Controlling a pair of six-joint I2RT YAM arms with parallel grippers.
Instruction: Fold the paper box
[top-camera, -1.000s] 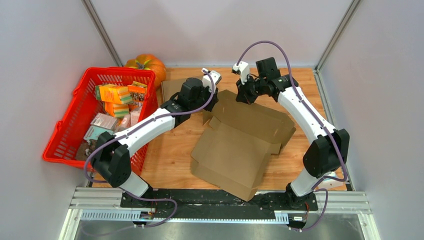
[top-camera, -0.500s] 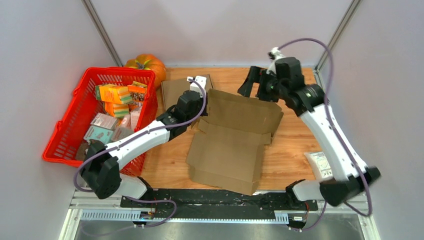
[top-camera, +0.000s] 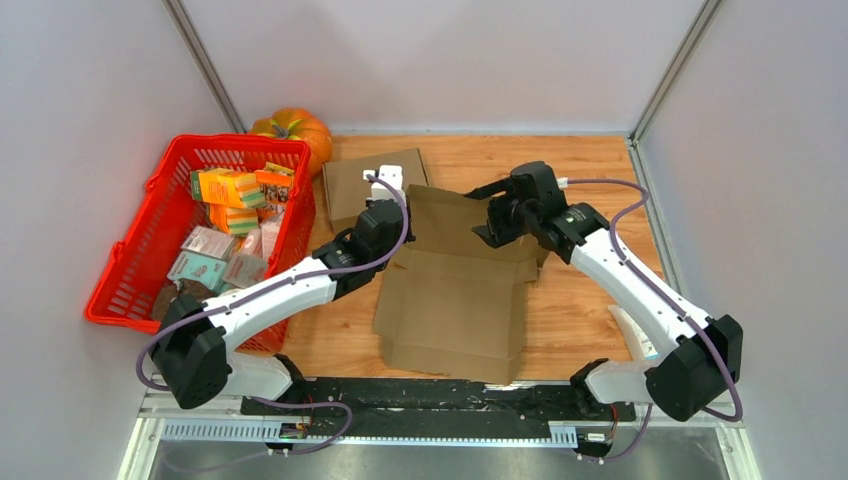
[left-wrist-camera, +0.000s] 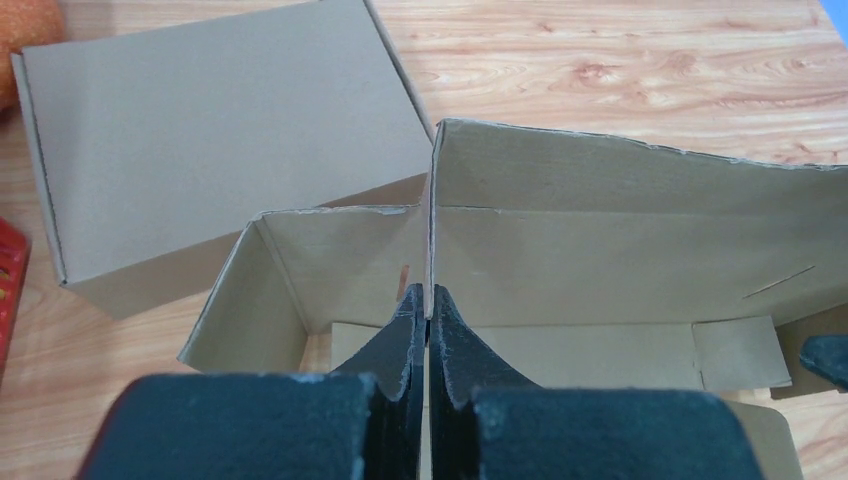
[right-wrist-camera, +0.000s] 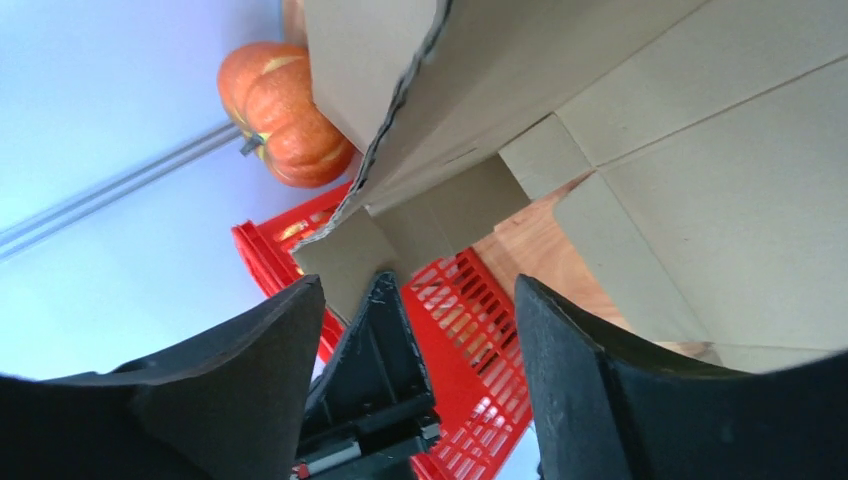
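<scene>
The paper box (top-camera: 455, 300) is a brown cardboard blank lying half unfolded in the middle of the wooden table, its back wall (left-wrist-camera: 620, 230) standing up. My left gripper (top-camera: 403, 232) is shut on the upright edge of that wall at its left end; in the left wrist view the gripper (left-wrist-camera: 428, 296) has thin cardboard pinched between its fingertips. My right gripper (top-camera: 483, 215) hangs open at the middle of the back wall. In the right wrist view the gripper (right-wrist-camera: 418, 292) holds nothing, and the cardboard (right-wrist-camera: 700, 180) lies above and right of it.
A red basket (top-camera: 130, 270) with several packs stands at the left, an orange pumpkin (top-camera: 295, 130) behind it. A closed cardboard box (top-camera: 350, 180) lies behind the left gripper. A white packet (top-camera: 635, 330) lies near the right edge.
The right arm has turned its hand near the middle of the box's wall, its gripper now open. The left gripper has shut on the wall's edge.
</scene>
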